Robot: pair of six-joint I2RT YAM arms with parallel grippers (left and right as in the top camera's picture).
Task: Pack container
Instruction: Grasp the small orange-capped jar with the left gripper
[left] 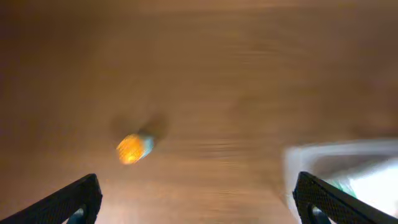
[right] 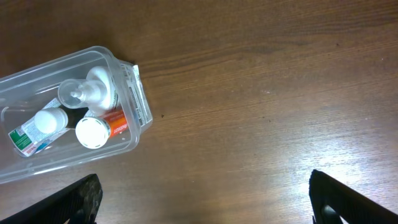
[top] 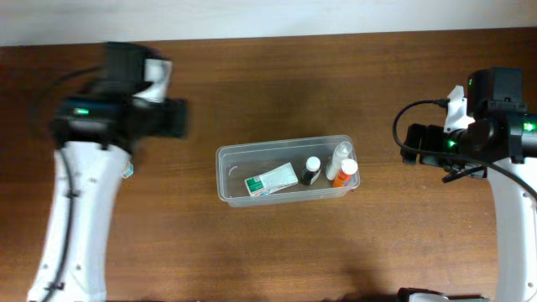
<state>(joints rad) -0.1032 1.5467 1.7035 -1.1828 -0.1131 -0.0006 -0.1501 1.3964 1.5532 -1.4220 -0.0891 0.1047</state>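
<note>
The clear plastic container [top: 226, 164] sits mid-table. It holds a green-and-white box [top: 271, 180], a dark bottle with a white cap [top: 312, 170], a clear spray bottle [top: 338, 158] and an orange bottle with a white cap [top: 345, 172]. My left gripper [top: 174, 117] is open and empty, up and left of the container. The blurred left wrist view shows its open jaws [left: 199, 205] over bare wood, with a small orange item [left: 132, 148] lying on the table and the container's corner [left: 311, 155] at right. My right gripper [top: 411, 144] is open and empty, to the right of the container [right: 134, 93]; its jaws [right: 205, 199] are over bare wood.
The table [top: 277, 75] is dark brown wood with a pale wall along its far edge. A small teal-and-white bit [top: 130, 171] peeks out beside the left arm. The right arm's cable [top: 401, 126] loops near its gripper.
</note>
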